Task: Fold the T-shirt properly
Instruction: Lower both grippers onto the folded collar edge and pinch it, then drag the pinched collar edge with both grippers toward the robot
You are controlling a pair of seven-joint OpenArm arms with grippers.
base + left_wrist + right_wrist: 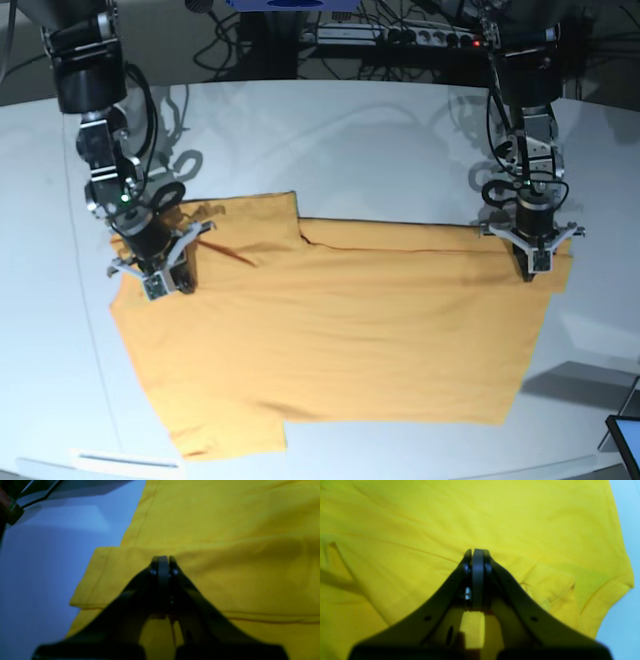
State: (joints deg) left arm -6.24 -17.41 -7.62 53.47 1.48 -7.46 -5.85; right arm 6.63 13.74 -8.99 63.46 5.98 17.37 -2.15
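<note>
Left wrist view
- left gripper (163, 558): jaws pressed together, tips down at the edge of a folded-over band of the T-shirt (225, 555); a little yellow shows low between the fingers, but whether cloth is pinched at the tips I cannot tell.
- cloth: a doubled layer lies across the shirt, its corner hanging out over the pale desk (45, 580) to the shirt's left.
- corner of view: a dark frame part, far from the shirt, too blurred to name.

Right wrist view
- right gripper (478, 552): jaws pressed together over the shirt body; yellow cloth shows in the gap low between the fingers, so it looks like a pinch on the T-shirt (445, 517), though the tips hide the contact.
- sleeve: hemmed sleeve end lies to the right of the jaws, running to the shirt's edge, with bare desk (625, 605) beyond.

Base view
- T-shirt (340, 340): spread flat on the desk (330, 130), far edge already turned over in a strip.
- right gripper (158, 285): at the shirt's sleeve end of that strip.
- left gripper (534, 262): at the strip's opposite end.

Step in hand (judgement): lengthwise fold, both arms at the far edge, closed on or against it.

Next move (judgement): carry both ends toward the shirt's near edge together, level and at matched pace, keeping the cloth taut between them; uneven travel would skew the fold line.
</note>
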